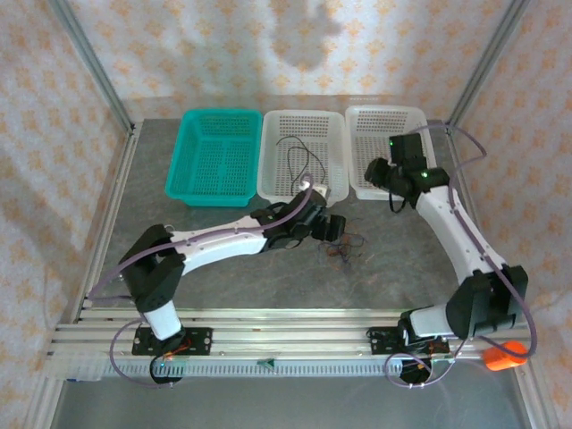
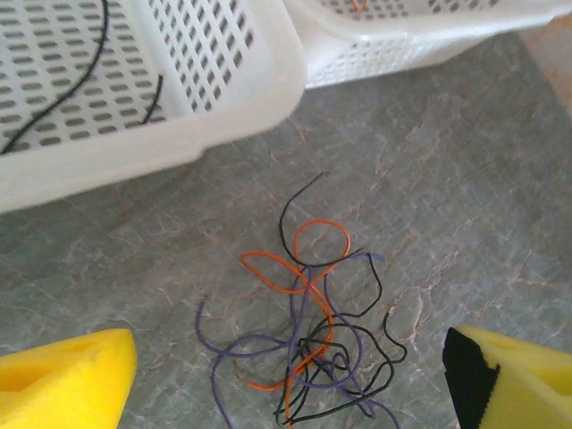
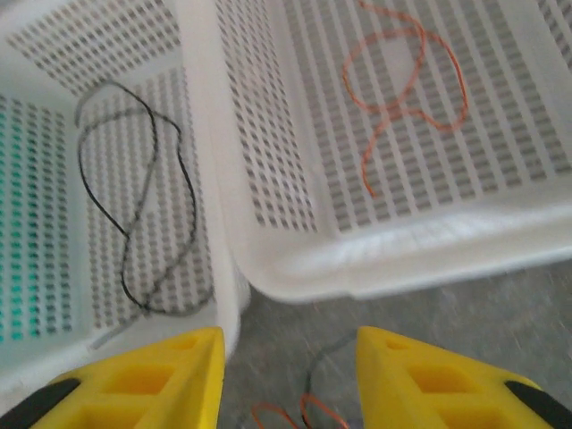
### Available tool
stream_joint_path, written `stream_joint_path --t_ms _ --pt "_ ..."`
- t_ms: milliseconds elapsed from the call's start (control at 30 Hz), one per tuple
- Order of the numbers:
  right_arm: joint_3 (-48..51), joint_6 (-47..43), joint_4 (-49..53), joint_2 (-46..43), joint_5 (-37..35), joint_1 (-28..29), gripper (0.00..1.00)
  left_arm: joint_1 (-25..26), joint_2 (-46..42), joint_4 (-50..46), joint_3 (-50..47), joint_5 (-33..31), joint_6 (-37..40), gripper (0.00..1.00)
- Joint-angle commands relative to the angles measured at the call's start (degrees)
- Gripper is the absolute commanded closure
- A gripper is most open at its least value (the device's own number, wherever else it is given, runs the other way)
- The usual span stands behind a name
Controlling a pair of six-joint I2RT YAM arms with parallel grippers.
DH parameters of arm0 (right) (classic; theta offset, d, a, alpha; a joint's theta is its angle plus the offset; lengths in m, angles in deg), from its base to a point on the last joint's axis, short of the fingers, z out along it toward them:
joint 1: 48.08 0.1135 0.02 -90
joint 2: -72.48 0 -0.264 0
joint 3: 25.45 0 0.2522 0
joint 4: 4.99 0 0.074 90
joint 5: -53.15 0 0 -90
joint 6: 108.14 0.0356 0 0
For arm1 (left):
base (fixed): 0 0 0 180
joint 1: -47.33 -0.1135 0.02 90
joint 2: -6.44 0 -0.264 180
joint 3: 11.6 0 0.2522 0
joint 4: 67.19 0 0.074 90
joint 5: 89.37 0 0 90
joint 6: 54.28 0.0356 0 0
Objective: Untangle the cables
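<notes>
Grey counter (image 1: 223, 277): carries the tangled cables (image 2: 313, 331), a small heap of black, orange and purple wire. It lies just in front of the middle white basket (image 1: 304, 113), apart from its wall.
Left hand (image 2: 286, 366): hangs right over the heap with its yellow fingers (image 2: 71, 375) spread wide and gripping nothing. The tips are well clear of the counter.
Direction from left hand: the dense knot sits straight beneath, a little toward the right finger. Looser loops run away toward the basket.
Long axis of heap: from the knot out to the black free end (image 2: 304, 188) nearest the basket. A purple tail (image 2: 210, 326) trails off to the left.
Right hand (image 3: 290, 357): up by the near rims where the two white baskets meet, fingers apart, holding nothing.
Baskets: one black cable (image 3: 134, 206) lies in the middle one, and one orange cable (image 3: 402, 80) lies in the right white basket (image 3: 402, 241).
Nearer arm: the left, clearly. The right hand is farther off, up by the baskets.
Judgement: the next pick likely turns on pinching one loose strand rather than the knot.
</notes>
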Motion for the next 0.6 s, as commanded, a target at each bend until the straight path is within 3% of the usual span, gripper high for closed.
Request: stream_joint_path --t_ms 0,133,333,567 --pt "5.3 4.9 3.3 -6.1 -1.0 0.2 0.62 0.6 3.7 -8.3 6.7 -3.8 -4.4 0.11" --pt "14.1 8.7 0.0 -14.2 -0.3 0.2 0.70 1.5 7.4 -11.3 11.5 -2.7 -9.5 0.13" --pt "27.1 11.7 -6.3 -21.5 3.5 0.2 0.73 2.1 13.0 -13.7 16.4 -2.7 -11.8 0.27" --pt "31.2 15.4 -6.1 -24.8 -2.9 0.2 0.73 2.4 18.6 -20.6 22.7 -4.1 -12.3 0.40"
